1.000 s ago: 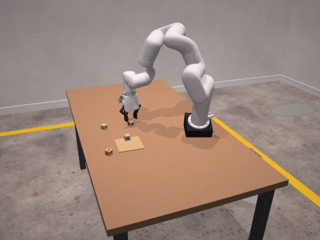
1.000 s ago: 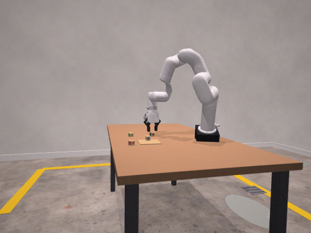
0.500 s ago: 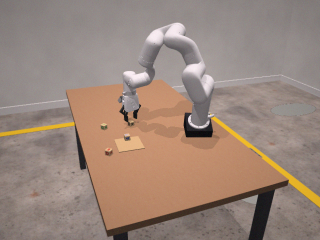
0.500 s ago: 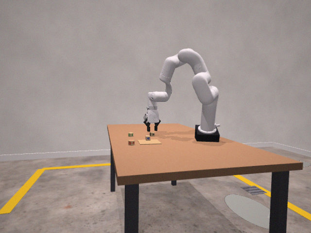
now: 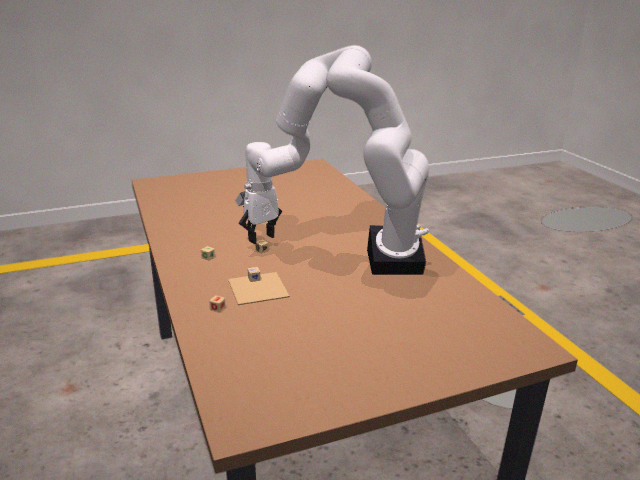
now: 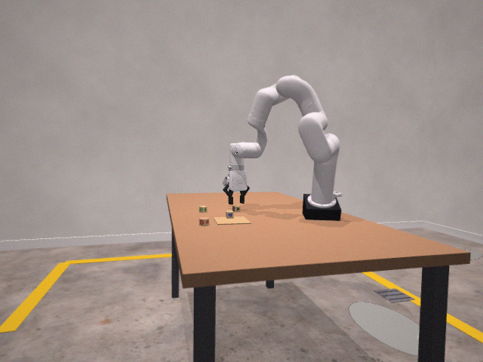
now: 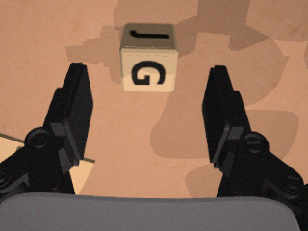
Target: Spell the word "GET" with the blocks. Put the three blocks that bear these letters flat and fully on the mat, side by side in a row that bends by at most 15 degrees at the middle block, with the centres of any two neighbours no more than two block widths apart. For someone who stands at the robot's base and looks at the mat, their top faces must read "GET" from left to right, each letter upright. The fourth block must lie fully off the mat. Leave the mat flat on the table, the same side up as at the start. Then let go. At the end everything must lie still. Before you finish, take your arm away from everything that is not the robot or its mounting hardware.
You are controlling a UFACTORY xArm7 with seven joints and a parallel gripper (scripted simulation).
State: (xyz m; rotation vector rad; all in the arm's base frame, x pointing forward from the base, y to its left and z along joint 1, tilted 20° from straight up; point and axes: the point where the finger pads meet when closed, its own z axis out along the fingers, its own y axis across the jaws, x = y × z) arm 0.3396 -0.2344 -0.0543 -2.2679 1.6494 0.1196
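Above the black-lettered block [image 5: 262, 246] [image 6: 236, 208] [image 7: 149, 60], open, empty jaws [image 5: 261, 237] [image 6: 236, 202].

Between the open fingers [image 5: 261, 237] [image 6: 236, 202], a gap wider than the black-lettered block [image 5: 262, 246] [image 6: 236, 208] [image 7: 149, 58] is left, and both sides of that block are unobstructed. The mat's [image 5: 261, 294] [image 6: 235, 220] [image 7: 86, 172] far edge is partly obstructed by the blue-lettered block [image 5: 253, 273] [image 6: 229, 214]; its near part can be reached from above. Passage beside the mat is narrowed by the red-lettered block [image 5: 217, 303] [image 6: 204, 221].
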